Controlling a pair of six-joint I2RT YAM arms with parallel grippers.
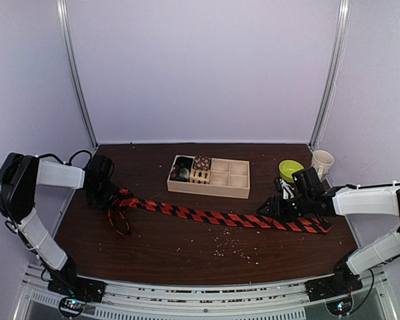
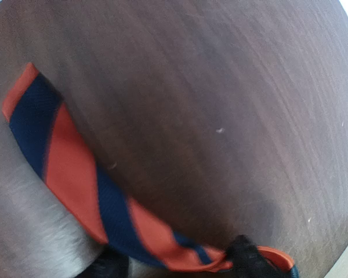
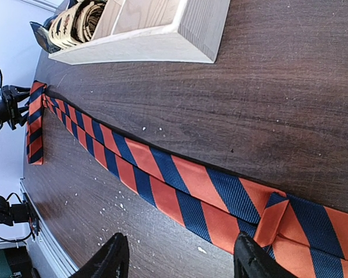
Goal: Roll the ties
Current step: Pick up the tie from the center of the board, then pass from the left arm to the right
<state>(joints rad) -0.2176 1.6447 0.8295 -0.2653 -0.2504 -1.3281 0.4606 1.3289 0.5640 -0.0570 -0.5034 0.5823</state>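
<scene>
The tie (image 1: 213, 217), striped orange-red and dark, lies stretched across the table from left to right. At its left end it folds back, and the narrow tail (image 2: 69, 168) trails off towards the front. My left gripper (image 1: 113, 197) sits at that fold. In the blurred left wrist view its fingers (image 2: 249, 258) stand apart, with the folded fabric between them. My right gripper (image 1: 270, 207) hovers open over the wide part of the tie (image 3: 180, 185). One fingertip (image 3: 252, 258) is above the tie's edge and the other is over bare wood.
A wooden tray (image 1: 210, 189) with several compartments stands behind the tie, with small patterned fabric rolls (image 1: 192, 170) in its left cells. At the back right are a green bowl (image 1: 291, 169) and a white cup (image 1: 322, 161). Crumbs (image 1: 233, 250) dot the front of the table.
</scene>
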